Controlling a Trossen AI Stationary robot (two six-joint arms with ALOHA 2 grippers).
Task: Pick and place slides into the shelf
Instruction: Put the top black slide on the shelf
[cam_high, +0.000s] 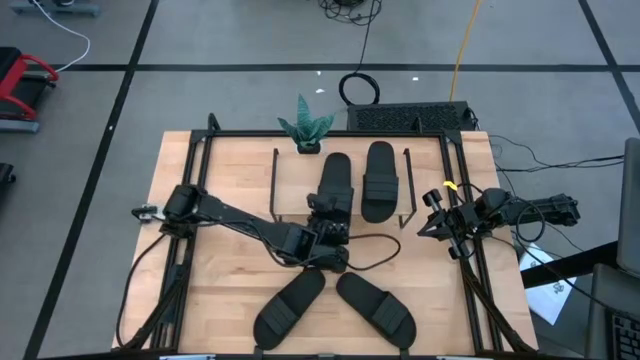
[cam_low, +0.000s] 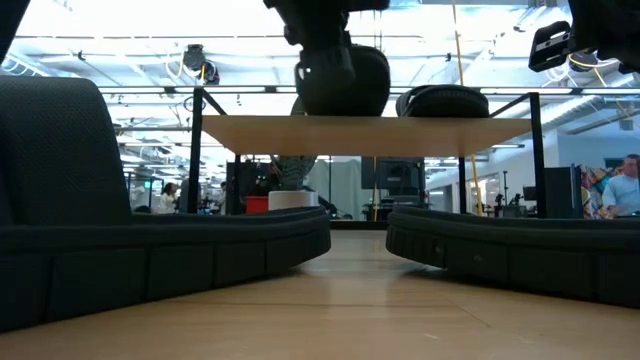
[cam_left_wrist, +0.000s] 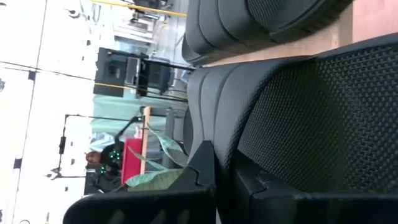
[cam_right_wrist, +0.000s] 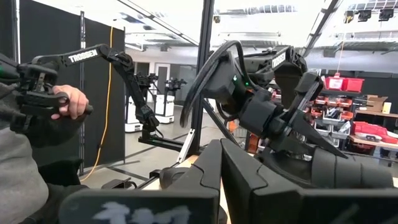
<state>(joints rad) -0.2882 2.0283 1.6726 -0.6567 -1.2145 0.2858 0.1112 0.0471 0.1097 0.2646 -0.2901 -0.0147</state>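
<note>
Table (cam_high: 210, 300): light wood top inside a black frame.
Shelf (cam_high: 290, 190): stands at the table's far middle, on thin black legs.
On the shelf: two slides (cam_high: 379, 180) side by side.
On the table: two slides (cam_high: 290, 305) at the near edge, heels slightly apart; green plant (cam_high: 306, 127) at the far edge.

Robotics lab / workshop, grey floor w/ black tape lines (cam_high: 130, 80), loose cables (cam_high: 465, 40), other robot arms (cam_right_wrist: 124, 81), storage bins (cam_right_wrist: 343, 83), ceiling strip lights (cam_low: 120, 45)
</note>
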